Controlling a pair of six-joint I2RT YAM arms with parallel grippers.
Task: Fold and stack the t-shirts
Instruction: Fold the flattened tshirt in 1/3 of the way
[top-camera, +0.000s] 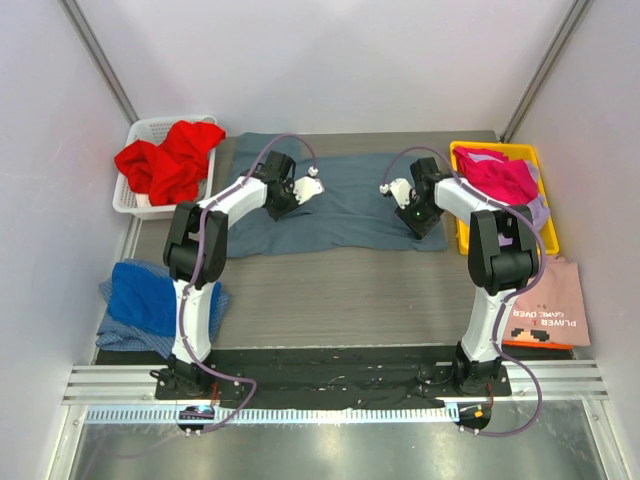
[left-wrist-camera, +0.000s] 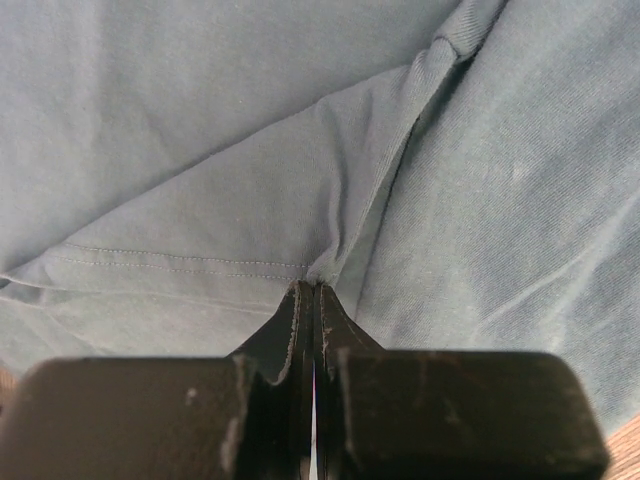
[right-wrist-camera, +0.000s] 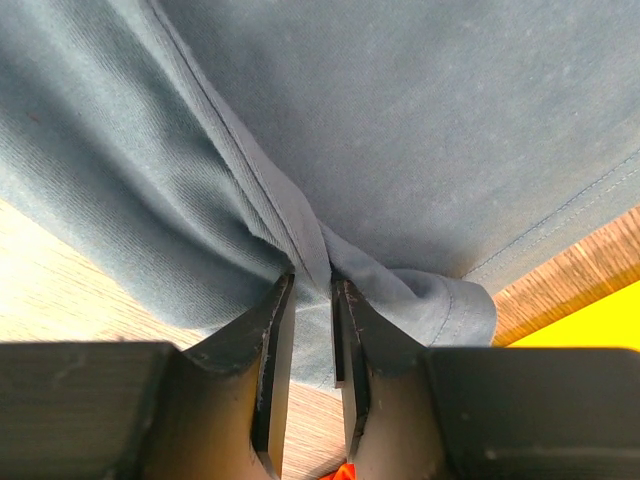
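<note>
The slate blue-grey t-shirt (top-camera: 345, 200) lies spread across the back middle of the table. My left gripper (top-camera: 284, 205) is low on its left part, and its jaws are shut on a small pinch of the cloth (left-wrist-camera: 330, 262) beside a sleeve seam. My right gripper (top-camera: 424, 218) is at the shirt's right front corner, shut on a bunched fold with a hem (right-wrist-camera: 310, 245). A red shirt (top-camera: 168, 160) lies in a white basket, a magenta shirt (top-camera: 497, 173) in a yellow tray, a royal blue shirt (top-camera: 148, 298) at the left, and a pale pink printed shirt (top-camera: 550, 300) at the right.
The white basket (top-camera: 131, 200) stands at the back left corner. The yellow tray (top-camera: 462, 235) stands at the back right, close to my right gripper, and its edge also shows in the right wrist view (right-wrist-camera: 600, 320). Bare wood table (top-camera: 340, 295) lies in front of the shirt.
</note>
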